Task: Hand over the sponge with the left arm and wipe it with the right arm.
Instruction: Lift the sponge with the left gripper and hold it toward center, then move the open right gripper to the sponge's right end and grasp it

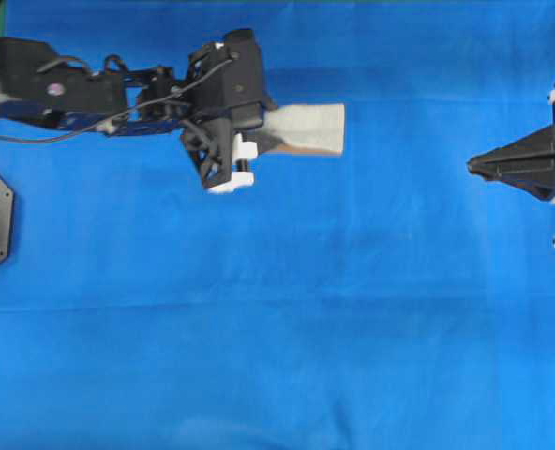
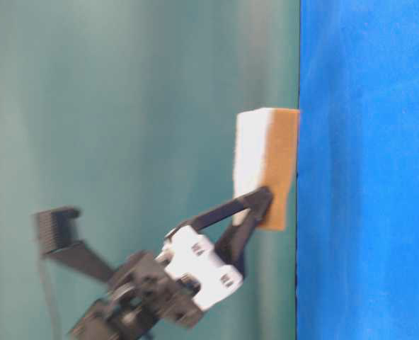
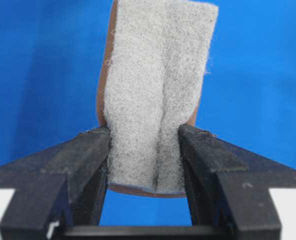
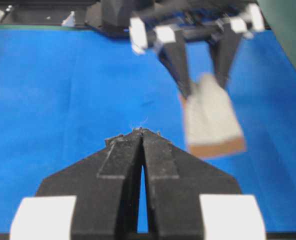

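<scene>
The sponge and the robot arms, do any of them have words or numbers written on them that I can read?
No readable text in any view.
Sponge: only fuzzy grey-white fibres over a tan layer, no label or print.
Left gripper and right gripper: plain black fingers with white blocks, no lettering.
Left arm: a tiny round spot on the housing, too small and blurred to read.
Blue cloth: plain, no marks.

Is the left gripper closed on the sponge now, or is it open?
Closed on it. In the left wrist view the left gripper squeezes the sponge from both sides, and its grey top creases between the fingers.
</scene>
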You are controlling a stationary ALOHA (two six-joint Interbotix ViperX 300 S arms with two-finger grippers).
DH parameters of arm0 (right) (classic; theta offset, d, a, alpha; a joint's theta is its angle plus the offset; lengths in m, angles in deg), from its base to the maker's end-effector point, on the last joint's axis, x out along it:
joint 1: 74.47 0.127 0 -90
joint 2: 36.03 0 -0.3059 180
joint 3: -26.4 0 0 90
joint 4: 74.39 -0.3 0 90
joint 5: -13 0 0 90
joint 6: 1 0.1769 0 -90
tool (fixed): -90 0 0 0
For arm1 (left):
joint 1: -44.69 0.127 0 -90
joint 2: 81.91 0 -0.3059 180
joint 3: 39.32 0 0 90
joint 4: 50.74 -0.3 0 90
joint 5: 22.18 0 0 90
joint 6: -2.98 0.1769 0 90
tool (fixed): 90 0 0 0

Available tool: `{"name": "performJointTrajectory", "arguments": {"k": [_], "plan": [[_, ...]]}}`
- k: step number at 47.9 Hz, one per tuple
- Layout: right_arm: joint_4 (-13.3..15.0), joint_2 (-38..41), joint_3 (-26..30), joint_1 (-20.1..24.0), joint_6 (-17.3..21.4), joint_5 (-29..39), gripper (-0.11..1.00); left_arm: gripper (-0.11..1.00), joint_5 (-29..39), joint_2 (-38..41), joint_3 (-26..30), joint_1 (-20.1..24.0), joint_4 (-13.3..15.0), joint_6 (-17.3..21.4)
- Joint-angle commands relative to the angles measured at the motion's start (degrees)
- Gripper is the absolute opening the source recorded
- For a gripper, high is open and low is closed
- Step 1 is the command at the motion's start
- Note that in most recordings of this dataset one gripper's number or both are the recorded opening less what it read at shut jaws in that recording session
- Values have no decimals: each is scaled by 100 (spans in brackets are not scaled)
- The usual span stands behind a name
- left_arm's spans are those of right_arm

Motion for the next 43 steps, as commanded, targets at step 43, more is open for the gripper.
{"name": "performJointTrajectory", "arguments": {"k": [43], "plan": [[-18, 1046, 765, 185, 246, -88, 0, 37, -88, -554, -220, -1020, 18, -1028]]}}
